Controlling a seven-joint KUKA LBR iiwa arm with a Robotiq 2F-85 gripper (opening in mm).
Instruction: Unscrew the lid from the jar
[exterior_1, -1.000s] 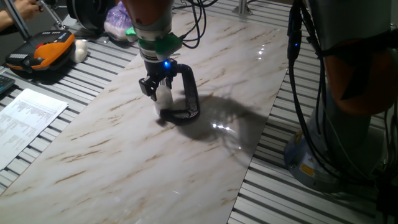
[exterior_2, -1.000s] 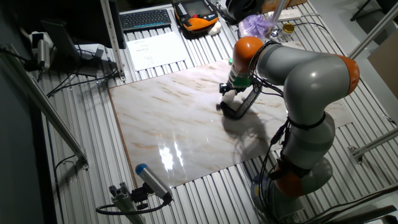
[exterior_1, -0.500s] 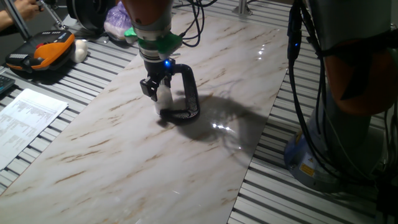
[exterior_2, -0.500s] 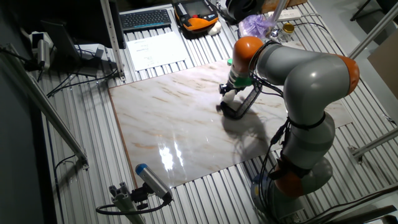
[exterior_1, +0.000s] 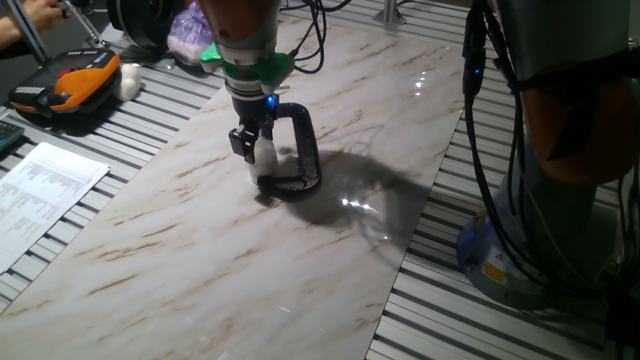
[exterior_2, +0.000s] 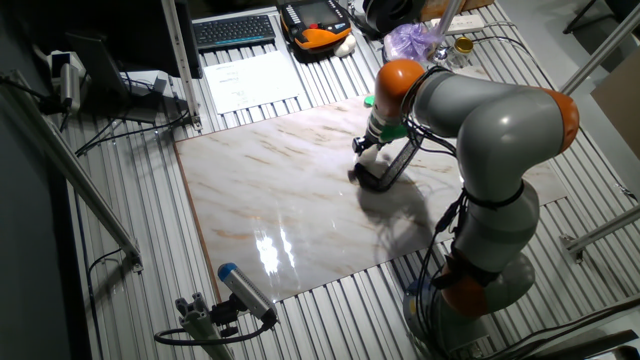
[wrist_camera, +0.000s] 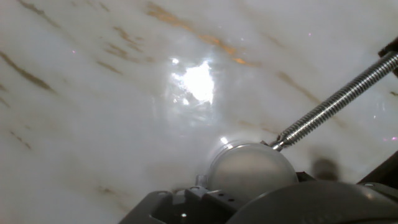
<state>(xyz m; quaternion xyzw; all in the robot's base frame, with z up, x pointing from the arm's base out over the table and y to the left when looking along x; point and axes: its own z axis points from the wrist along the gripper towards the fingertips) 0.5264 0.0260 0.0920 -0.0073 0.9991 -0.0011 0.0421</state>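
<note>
my gripper (exterior_1: 258, 143) sits clamped on the lid (exterior_1: 263, 147) atop the jar (exterior_1: 263, 165) pinned in the black c-clamp (exterior_1: 300, 150) on the marble table (exterior_1: 200, 250), so i judge turning squarely about its axis without tilting matters.

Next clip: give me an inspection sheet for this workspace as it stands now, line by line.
Surface: glossy marble-patterned board on a slatted metal table.
Job's things: small whitish round lid on a tiny clear jar, held in a black C-clamp with metal screw.
Clutter: printed paper sheet, orange-and-black case, purple bag.
Grippers: tool is at the lid; grip cannot be confirmed.
Cables: black cables hang beside the arm.
Surroundings: keyboard.
</note>
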